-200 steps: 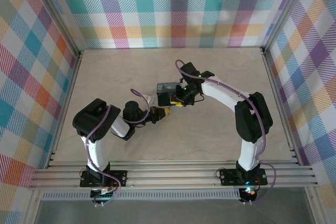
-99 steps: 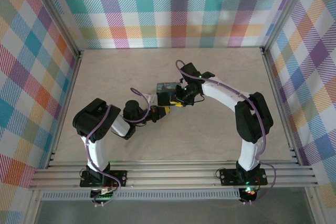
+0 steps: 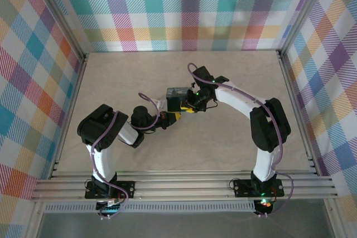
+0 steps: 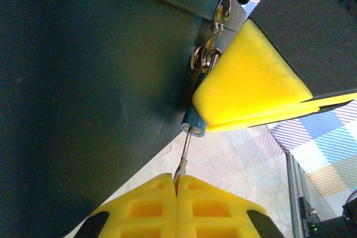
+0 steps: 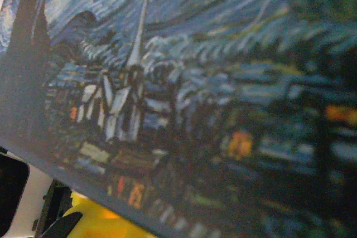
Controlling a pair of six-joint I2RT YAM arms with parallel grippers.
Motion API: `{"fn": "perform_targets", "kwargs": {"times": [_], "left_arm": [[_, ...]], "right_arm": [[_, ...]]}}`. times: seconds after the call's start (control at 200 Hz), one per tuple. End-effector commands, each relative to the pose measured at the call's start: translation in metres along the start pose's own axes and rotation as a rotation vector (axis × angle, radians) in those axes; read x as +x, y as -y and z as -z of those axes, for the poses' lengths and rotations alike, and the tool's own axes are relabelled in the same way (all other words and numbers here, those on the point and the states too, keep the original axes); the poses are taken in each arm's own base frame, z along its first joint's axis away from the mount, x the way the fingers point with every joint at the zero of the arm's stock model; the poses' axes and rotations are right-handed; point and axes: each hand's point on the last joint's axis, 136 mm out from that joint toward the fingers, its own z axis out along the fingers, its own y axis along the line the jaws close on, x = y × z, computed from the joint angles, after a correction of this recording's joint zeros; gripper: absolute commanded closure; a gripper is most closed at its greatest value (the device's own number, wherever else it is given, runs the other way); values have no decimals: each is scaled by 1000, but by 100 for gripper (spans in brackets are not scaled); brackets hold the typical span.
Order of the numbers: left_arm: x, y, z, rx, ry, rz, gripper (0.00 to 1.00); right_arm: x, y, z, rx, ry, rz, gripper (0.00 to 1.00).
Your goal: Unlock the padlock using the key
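A thin metal key (image 4: 184,155) is pinched between the yellow pads of my left gripper (image 4: 177,178), which is shut on it. The key's tip sits in the keyhole of a small blue padlock (image 4: 193,128). Most of the padlock is hidden behind the yellow pads of my right gripper (image 4: 254,116), which is shut on it. In the top view both grippers meet mid-table, the left gripper (image 3: 169,119) just below and left of the right gripper (image 3: 187,106).
A dark case with a starry night painting print (image 5: 195,82) hangs against the padlock, and its dark side (image 4: 83,82) is close to the left wrist camera. Metal clasp rings (image 4: 211,54) link it to the lock. The plaid walls (image 3: 184,9) surround the beige table (image 3: 128,76).
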Motion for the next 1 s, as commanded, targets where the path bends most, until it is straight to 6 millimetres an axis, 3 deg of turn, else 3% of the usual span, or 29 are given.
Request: {"fn": "perform_targets", "kwargs": {"times": [0.0, 0.275, 0.68, 1.0], "left_arm": [[-19, 16, -4, 44, 50, -120, 100], [-16, 28, -5, 81, 36, -161, 100], [-24, 14, -9, 7, 67, -130, 100], [-28, 24, -15, 2, 92, -153, 100]], "right_arm": [[12, -10, 6, -49, -46, 13, 100], [16, -12, 9, -64, -84, 20, 100], [24, -11, 10, -55, -133, 39, 100], [27, -12, 5, -58, -158, 31, 100]]}}
